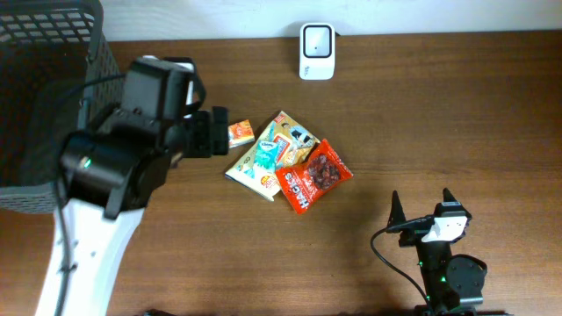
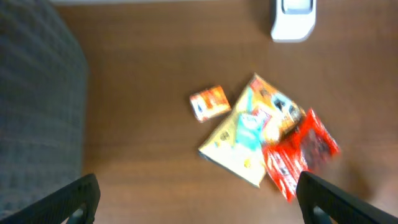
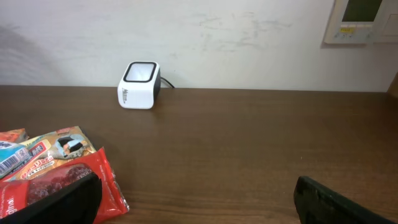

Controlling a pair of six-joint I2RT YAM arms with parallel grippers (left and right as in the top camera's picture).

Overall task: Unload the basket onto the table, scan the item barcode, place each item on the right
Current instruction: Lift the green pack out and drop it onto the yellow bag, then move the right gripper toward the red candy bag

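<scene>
Snack packets (image 1: 283, 162) lie in an overlapping heap near the middle of the desk (image 1: 439, 105), a little toward its far edge. The red packet (image 1: 313, 175) covers the near right corner of a yellow and teal one (image 1: 256, 165). Where one pale packet ends and the next begins is hard to make out, and no barcode can be read. In the right wrist view the heap is cut off at the left border. The left wrist view is blurred throughout.

A small orange box (image 1: 241, 133) sits just to the left of the heap, apart from it. The white scanner (image 1: 316, 51) stands at the desk's far edge, about midway along, well apart from the packets. A dark mesh basket (image 1: 53, 53) fills the far left corner. It is cut off by the frame and partly hidden by the left arm.

The left gripper (image 1: 219, 132) hangs over the desk beside the orange box with its fingers (image 2: 78, 199) spread wide. It holds nothing, and the box shows clear of both fingers. The right gripper (image 1: 421, 200) is near the desk's near edge on the right, with its fingers (image 3: 62, 202) equally wide apart. It is empty and touches nothing.
</scene>
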